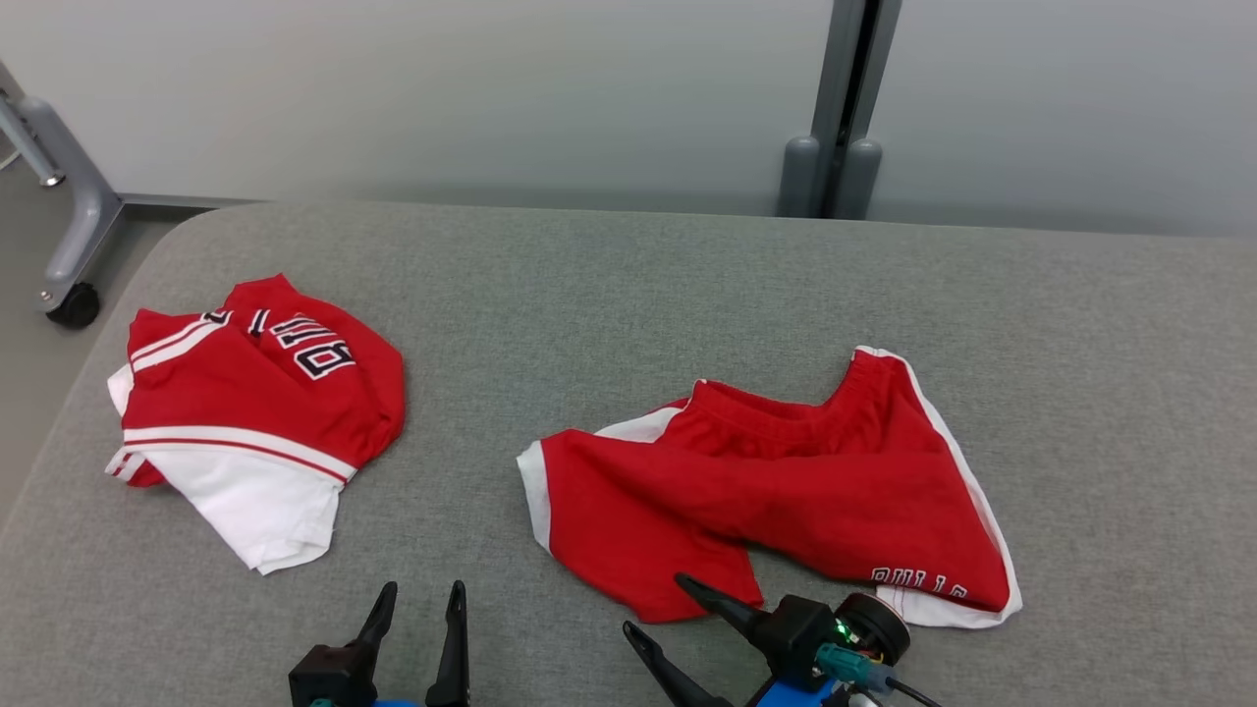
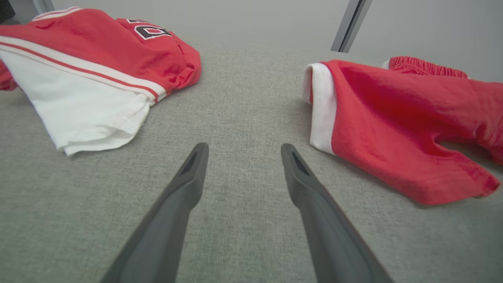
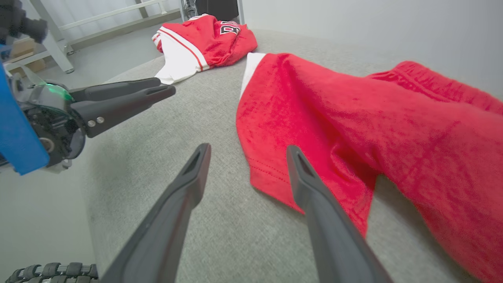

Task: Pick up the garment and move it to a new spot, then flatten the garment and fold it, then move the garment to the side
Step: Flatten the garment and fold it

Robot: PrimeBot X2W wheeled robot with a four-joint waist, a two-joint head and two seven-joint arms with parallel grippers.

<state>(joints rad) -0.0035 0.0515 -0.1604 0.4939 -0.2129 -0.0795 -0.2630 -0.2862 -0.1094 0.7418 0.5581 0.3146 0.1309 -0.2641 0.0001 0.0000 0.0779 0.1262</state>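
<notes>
Left gripper [image 1: 422, 589], right gripper [image 1: 654, 603] both spread wide, empty; right one just beside red shorts [image 1: 786, 491], jersey [image 1: 255, 393] well apart

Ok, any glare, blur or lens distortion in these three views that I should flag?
Head view: soft even light, no glare, faint shadows under the shorts and the jersey, all sharp. Left wrist view: wide-angle stretch, the post leans, the left gripper slightly soft near the lens. Right wrist view: the shorts' red looks oversaturated and blurs toward the right edge.
</notes>
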